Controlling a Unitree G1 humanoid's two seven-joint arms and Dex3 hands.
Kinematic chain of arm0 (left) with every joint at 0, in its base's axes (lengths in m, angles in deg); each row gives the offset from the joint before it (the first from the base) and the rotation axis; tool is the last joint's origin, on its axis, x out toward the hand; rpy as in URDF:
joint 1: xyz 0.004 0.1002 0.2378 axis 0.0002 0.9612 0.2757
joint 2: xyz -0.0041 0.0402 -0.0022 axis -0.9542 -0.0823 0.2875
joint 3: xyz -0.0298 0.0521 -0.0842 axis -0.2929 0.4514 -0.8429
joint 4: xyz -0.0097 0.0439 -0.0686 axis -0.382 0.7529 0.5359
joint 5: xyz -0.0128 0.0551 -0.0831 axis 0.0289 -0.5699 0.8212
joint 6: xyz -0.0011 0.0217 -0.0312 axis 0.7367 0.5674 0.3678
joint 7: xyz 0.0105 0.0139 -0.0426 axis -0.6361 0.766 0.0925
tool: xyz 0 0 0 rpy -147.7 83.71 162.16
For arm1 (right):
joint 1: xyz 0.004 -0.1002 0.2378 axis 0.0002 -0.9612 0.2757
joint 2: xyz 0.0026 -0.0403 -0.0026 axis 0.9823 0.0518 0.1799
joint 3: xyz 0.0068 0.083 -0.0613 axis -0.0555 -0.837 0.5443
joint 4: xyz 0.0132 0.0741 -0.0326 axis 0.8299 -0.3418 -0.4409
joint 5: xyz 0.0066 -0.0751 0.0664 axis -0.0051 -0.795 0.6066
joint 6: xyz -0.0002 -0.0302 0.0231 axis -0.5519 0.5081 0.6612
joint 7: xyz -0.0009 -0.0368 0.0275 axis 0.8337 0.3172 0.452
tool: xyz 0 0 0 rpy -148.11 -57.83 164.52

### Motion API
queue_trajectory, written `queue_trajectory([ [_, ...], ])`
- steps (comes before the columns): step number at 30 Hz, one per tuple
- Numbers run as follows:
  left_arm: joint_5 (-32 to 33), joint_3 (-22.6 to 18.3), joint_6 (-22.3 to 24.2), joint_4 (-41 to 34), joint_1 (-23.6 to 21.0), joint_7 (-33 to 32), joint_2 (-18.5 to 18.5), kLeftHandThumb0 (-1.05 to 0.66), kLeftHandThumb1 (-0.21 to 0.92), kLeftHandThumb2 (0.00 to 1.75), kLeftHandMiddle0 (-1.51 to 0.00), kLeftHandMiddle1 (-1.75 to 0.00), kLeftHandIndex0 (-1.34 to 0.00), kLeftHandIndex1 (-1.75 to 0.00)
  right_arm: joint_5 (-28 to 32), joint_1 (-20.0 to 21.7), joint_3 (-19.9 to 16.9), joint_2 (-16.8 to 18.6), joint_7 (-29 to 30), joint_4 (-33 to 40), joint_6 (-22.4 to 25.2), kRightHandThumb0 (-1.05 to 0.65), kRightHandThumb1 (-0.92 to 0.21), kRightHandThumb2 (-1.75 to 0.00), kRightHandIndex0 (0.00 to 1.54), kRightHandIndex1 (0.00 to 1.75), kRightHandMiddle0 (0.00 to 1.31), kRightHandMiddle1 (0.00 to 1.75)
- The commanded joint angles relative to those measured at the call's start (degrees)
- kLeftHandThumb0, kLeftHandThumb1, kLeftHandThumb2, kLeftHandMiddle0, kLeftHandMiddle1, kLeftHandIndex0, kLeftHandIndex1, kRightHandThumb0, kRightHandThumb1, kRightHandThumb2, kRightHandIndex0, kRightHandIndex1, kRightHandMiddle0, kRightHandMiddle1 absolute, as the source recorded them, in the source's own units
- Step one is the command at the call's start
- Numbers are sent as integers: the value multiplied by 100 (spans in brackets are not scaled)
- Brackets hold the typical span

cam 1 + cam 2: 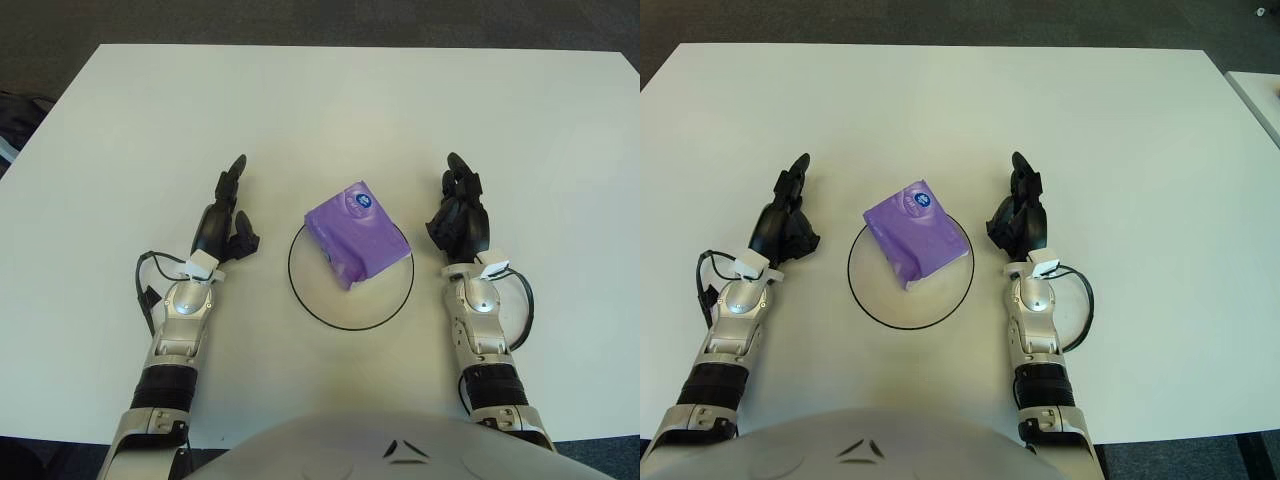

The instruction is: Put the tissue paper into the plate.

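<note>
On a white table [330,100] edged by dark carpet, we see very little besides the task's own things: a thin black cable [150,285] loops beside the left wrist, another curls by the right wrist, and the robot's pale grey torso [400,450] fills the bottom of the view. Nothing stands between either hand and the middle of the table.

At the centre we find the plate [375,305], white with a thin dark rim. The purple tissue paper pack [355,235] lies over its upper part, tilted, with its far corner reaching just past the rim toward the top of the view. A small round blue label shows on the pack's upper face.

We see the left hand [225,220] to the left of the plate, near it but apart from both plate and pack. One finger points straight away from the robot and the others bend loosely; it grips nothing. The right hand [458,215] shows to the right of the plate, likewise apart from it, its dark fingers [1023,180] relaxed and pointing forward, released and empty. We cannot tell whether either hand touches the tabletop.
</note>
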Motion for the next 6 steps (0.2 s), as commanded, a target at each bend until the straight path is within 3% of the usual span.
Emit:
queue_trajectory([
  [1,-28,63,230,267,327,77,17,-95,92,125,-5,-2,0,-44,-52,-696,39,114,60,-393,698,-72,-92,-96,21,3,0,38],
  [6,-10,51,232,278,331,28,66,-93,92,124,-4,-1,0,-42,-54,-743,56,105,56,-246,893,-72,-92,-95,22,3,0,38],
])
